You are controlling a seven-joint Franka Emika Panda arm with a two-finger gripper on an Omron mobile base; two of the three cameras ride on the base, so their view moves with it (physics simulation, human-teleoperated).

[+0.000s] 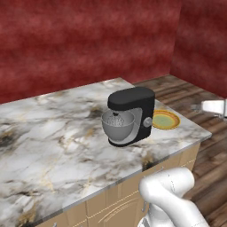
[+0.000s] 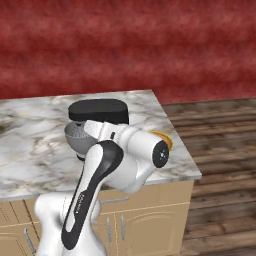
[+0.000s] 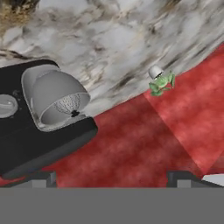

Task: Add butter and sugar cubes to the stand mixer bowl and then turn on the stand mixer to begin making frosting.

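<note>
One stand mixer (image 1: 133,114) stands on the marble counter (image 1: 53,146) near its right end, set back from the front edge, with one stand mixer bowl (image 1: 118,126) seated under its black head. In the right base view the arm crosses in front of the mixer (image 2: 98,111), leaving the bowl's (image 2: 76,136) left side showing. One yellow-rimmed plate (image 1: 165,119) lies just beside the mixer, between it and the counter's right edge. To the mixer's left the counter runs broad and bare toward the red wall. In the hand view the gripper (image 3: 114,177) has its two dark fingertips wide apart with nothing between them (the view is rolled). One small green plant in a white pot (image 3: 159,81) sits at the counter's far edge by the wall. Wooden floor lies beyond the counter's right end. The sugar cubes and butter cannot be made out.
</note>
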